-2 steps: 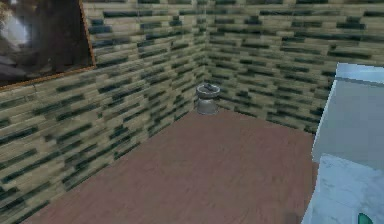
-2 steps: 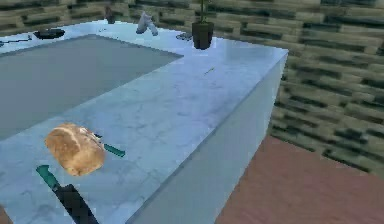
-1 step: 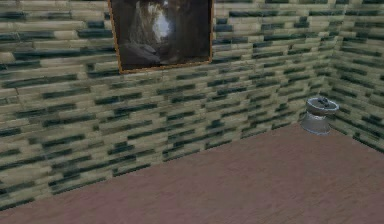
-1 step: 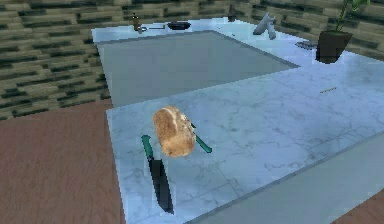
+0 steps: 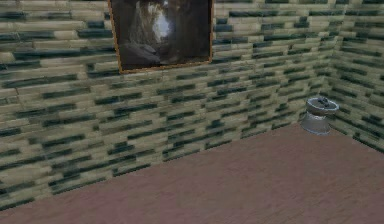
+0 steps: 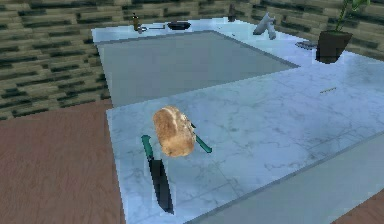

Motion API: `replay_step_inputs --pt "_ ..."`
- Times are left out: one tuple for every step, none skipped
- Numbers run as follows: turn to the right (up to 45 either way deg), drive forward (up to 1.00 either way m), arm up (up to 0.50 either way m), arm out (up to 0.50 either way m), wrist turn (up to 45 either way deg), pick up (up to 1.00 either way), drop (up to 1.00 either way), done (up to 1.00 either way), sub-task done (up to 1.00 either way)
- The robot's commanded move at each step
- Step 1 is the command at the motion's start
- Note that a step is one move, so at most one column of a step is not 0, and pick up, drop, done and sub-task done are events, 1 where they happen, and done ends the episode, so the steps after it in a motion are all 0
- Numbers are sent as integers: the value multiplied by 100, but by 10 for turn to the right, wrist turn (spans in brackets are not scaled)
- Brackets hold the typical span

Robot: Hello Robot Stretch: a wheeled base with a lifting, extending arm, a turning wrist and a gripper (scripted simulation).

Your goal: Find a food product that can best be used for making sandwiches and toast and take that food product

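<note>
A rounded orange-brown loaf of bread lies on a pale marble counter near its front left corner in the arm side view. A knife-like thing with a teal handle and a dark blade lies just in front of the loaf, reaching toward the counter's front edge. A short teal piece sticks out from the loaf's right side.
The counter wraps around a grey sunken panel. At its back stand a dark pan, a pale grey thing and a potted plant. In the forward view, a framed picture hangs on a brick wall and a grey pedestal with a wide bowl-like top stands on wooden floor.
</note>
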Motion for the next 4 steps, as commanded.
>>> replay_step_inputs --pt "0 0 38 0 0 0 0 0 0" --pt "0 0 0 18 0 0 0 0 0" --pt "0 0 0 0 450 0 0 0 0" --pt "0 0 0 0 450 0 0 0 0"
